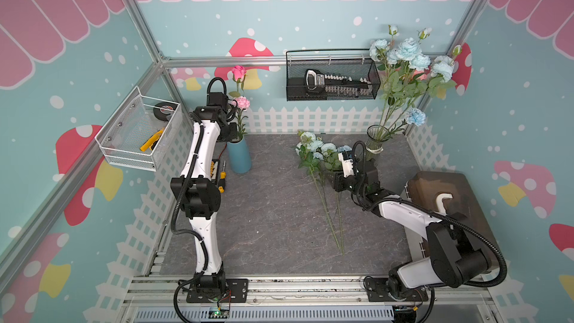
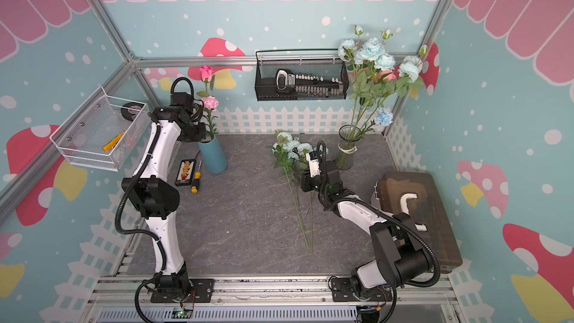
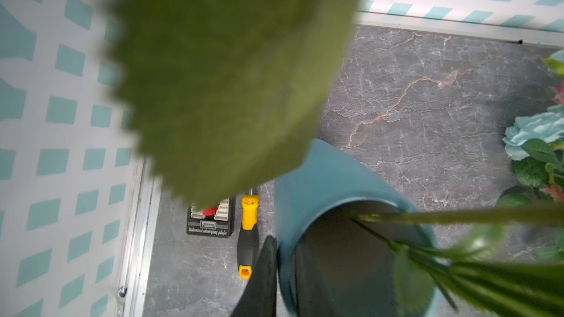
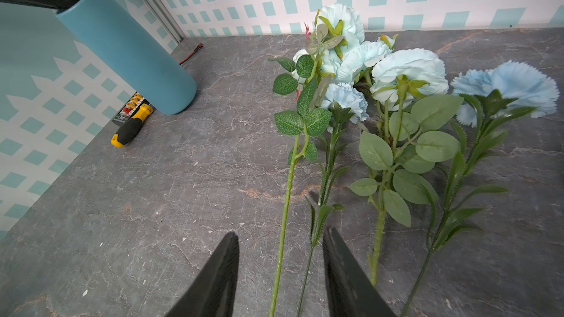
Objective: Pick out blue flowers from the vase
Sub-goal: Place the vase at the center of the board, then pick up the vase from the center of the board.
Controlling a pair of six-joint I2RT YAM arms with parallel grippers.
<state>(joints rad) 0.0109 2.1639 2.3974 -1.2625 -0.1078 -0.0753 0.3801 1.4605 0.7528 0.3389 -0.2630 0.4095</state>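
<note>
Several blue flowers (image 4: 409, 71) are laid on the grey marbled bench (image 1: 273, 212), with blooms toward the back wall and stems side by side. More blue blooms (image 1: 410, 51) are seen standing in the glass vase (image 1: 375, 146) at the back right corner. The right end effector (image 4: 280, 233) is held spread low over the bench, and two stems lie untouched below its fingers. The left end effector (image 1: 231, 136) is placed at the rim of the teal vase (image 1: 239, 158), in which a pink rose (image 1: 238, 73) and a pink carnation (image 1: 243, 102) are kept. It is nearly pressed together.
</note>
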